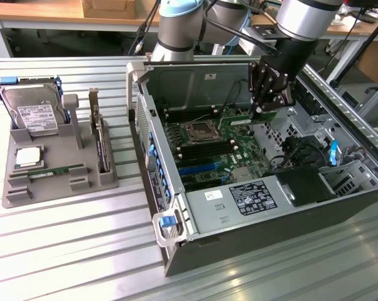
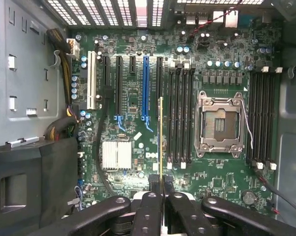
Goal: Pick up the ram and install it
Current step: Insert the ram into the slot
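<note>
Wrist view: the gripper (image 2: 160, 186) is clamped on the ram (image 2: 161, 142), which shows edge-on as a thin strip running away from the camera. It hangs above the motherboard (image 2: 133, 93), parallel to the black memory slots (image 2: 180, 115) just beside it, likely so its contact edge can meet a slot squarely. Past the slots lies the CPU socket (image 2: 220, 123). Exterior view: the ram sits inside the case (image 1: 270, 251), apparently not yet seated. A second stick (image 1: 51, 170) lies on the gray tray (image 1: 13, 194), well apart.
</note>
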Available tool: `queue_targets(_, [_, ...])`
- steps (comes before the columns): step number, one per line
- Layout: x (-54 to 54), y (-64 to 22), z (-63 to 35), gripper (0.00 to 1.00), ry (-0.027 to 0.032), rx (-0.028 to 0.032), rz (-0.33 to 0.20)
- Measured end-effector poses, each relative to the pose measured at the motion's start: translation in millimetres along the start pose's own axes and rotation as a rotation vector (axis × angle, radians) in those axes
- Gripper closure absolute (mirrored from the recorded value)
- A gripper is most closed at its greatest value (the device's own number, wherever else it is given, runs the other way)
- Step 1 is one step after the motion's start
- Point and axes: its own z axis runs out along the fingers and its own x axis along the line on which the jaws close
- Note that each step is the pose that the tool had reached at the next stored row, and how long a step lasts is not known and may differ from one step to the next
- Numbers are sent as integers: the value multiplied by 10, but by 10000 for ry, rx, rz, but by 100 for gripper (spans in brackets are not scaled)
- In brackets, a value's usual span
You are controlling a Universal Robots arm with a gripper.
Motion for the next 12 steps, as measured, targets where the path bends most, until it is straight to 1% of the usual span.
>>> queue_targets(12, [0, 0, 59, 88, 0, 0, 0])
